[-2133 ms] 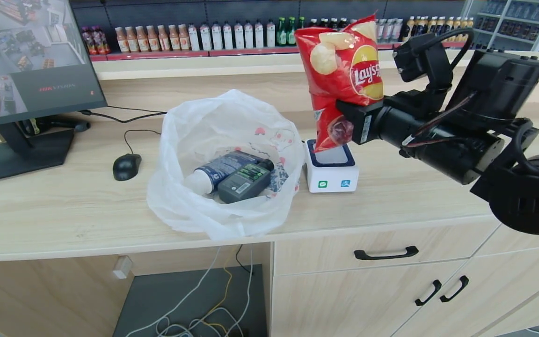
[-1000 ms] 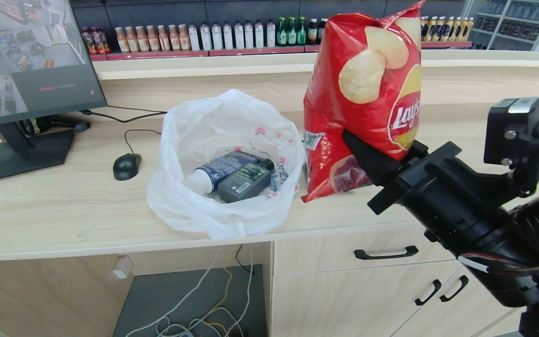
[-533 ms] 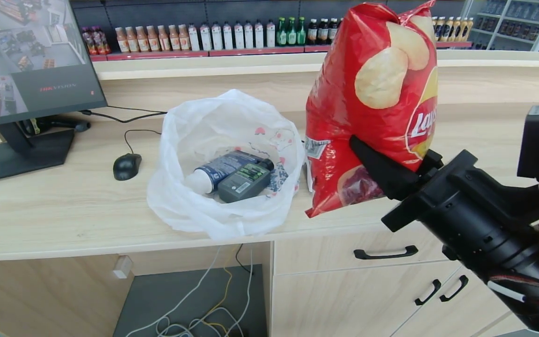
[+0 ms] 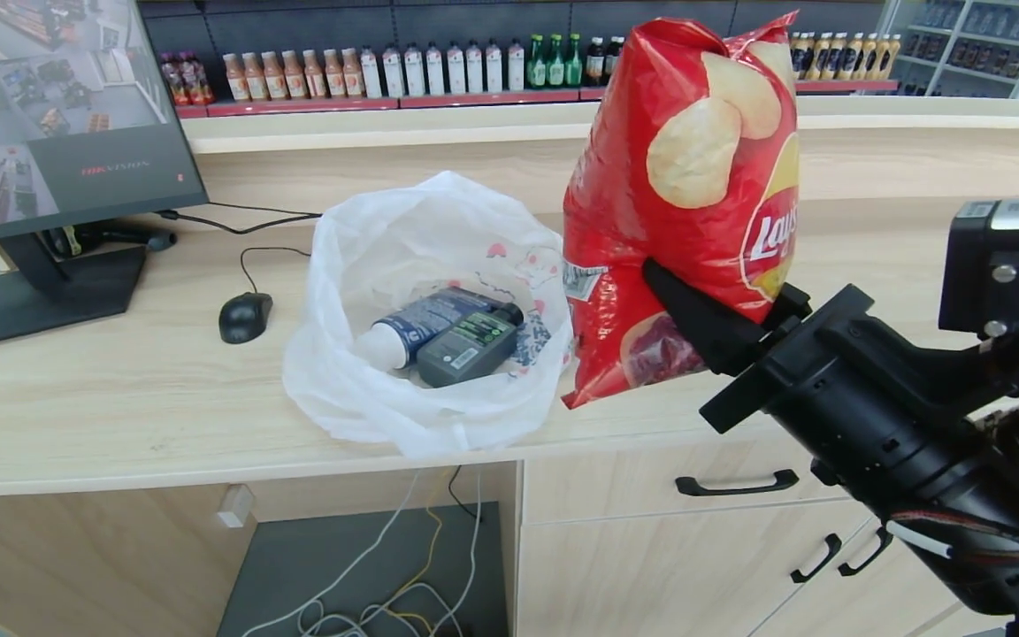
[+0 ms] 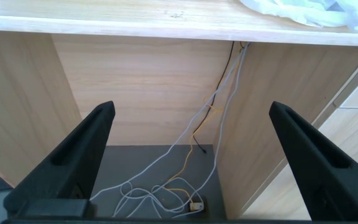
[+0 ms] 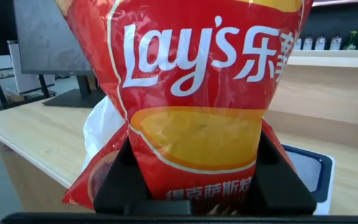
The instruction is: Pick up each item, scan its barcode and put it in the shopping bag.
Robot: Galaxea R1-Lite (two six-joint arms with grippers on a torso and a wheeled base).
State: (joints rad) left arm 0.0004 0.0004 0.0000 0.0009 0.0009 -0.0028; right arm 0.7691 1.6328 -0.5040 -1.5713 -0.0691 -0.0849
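Red chip bag (image 4: 686, 177) upright, clamped in the right tool (image 4: 708, 318) above the bench (image 4: 120, 389).
The right arm extends in from the right and grips the bag's lower part, just beside the white shopping bag (image 4: 359, 265). The left tool (image 5: 191, 112) hangs spread apart in front of the bench edge.

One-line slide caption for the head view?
Right gripper holds the chip bag upright beside the open shopping bag on the counter.
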